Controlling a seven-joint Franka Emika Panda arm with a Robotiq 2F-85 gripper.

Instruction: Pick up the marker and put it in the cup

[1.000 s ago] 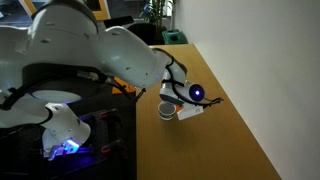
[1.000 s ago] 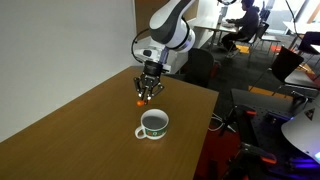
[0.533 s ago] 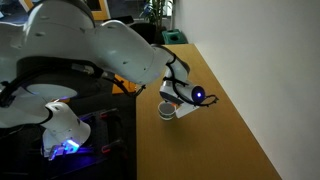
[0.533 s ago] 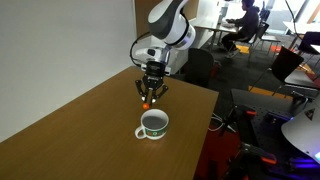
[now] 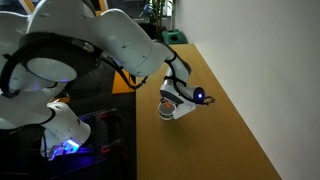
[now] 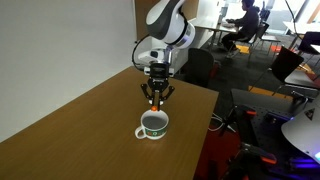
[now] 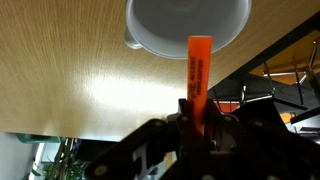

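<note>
My gripper (image 6: 156, 100) is shut on the orange marker (image 7: 196, 72) and holds it tilted in the air. The marker's tip (image 6: 154, 105) shows below the fingers, a little above and behind the cup (image 6: 152, 125), a small round grey-white cup standing on the wooden table (image 6: 80, 125). In the wrist view the cup (image 7: 185, 25) lies at the top, and the marker's far end overlaps its rim. In an exterior view the gripper (image 5: 190, 99) hangs over the cup (image 5: 167, 111), which is plainly visible below it.
The cup stands close to the table's near edge (image 6: 205, 130). A white wall (image 6: 60, 40) runs along the table's far side. Office chairs and desks (image 6: 285, 60) stand beyond the table. A lit device (image 5: 62, 140) sits beside the robot base.
My gripper has carried the marker towards the cup, so it now hangs nearly over the cup.
</note>
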